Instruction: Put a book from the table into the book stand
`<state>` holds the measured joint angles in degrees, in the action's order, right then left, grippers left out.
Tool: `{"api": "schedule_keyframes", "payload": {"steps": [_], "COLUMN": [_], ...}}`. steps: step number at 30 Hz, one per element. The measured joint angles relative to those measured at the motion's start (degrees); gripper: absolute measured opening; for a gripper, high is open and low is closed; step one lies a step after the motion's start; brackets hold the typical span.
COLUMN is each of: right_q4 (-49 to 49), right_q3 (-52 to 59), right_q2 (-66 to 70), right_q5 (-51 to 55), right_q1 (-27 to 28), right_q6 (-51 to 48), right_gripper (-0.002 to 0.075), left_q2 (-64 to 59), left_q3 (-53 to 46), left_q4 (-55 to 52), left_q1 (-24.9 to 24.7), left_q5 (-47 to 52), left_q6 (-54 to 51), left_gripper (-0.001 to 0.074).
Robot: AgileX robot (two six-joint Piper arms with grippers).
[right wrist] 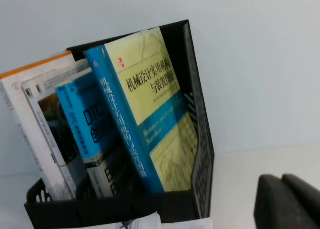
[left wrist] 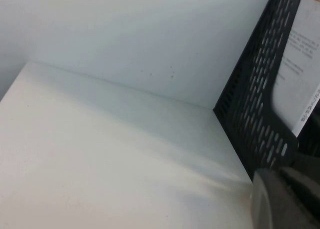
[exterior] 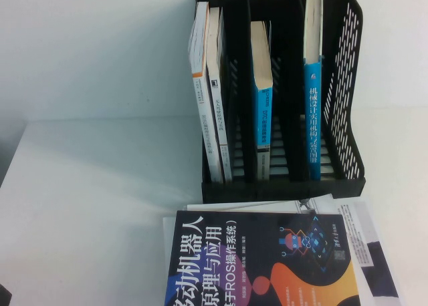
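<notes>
Lying flat at the near edge of the counter (exterior: 87,186), right of centre, was the book (exterior: 264,262), dark cover up with white title and orange-purple swirl, cut off by the frame's lower edge. Rested on a few loose white papers (exterior: 361,232) that spread toward the near right corner. Stood just behind it, against the far edge, the black stand (exterior: 351,85), open slots facing forward. Held two white-spined books (exterior: 207,85) leaning in the leftmost slot, a blue-spined book (exterior: 262,85) in the middle and another blue-spined book (exterior: 312,85) in the right slot. Showed only as a dark blurred shape beside the stand's perforated left wall, the left tool (left wrist: 287,199); it was closed. Showed likewise as a dark corner shape facing the stand's right side, the right tool (right wrist: 290,204); it was closed too.
</notes>
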<state>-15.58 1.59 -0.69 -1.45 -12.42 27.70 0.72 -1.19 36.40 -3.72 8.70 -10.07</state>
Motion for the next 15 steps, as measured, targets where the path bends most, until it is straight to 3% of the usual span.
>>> {"api": "schedule_keyframes", "payload": {"steps": [7,12,15], "right_q4": [-0.34,-0.34,-0.34], "right_q3": [0.00,0.00,0.00], "right_q2": [0.00,0.00,0.00], "right_q5": [-1.37,-7.74,-17.74], "right_q1": [0.00,0.00,0.00], "right_q6": [-0.92,-1.41,-2.04], "right_gripper": [-0.0003,-0.0003,-0.0003], "left_q2": [0.00,0.00,0.00], "left_q3": [0.00,0.00,0.00], "left_q4": [0.14,6.73,11.19], "left_q1": [0.00,0.00,0.00], "left_q5": [-1.83,-14.37,-21.97], "left_q6": [-1.78,-0.18,4.32], "left_gripper": [-0.0004,-0.0004,-0.0004]}}
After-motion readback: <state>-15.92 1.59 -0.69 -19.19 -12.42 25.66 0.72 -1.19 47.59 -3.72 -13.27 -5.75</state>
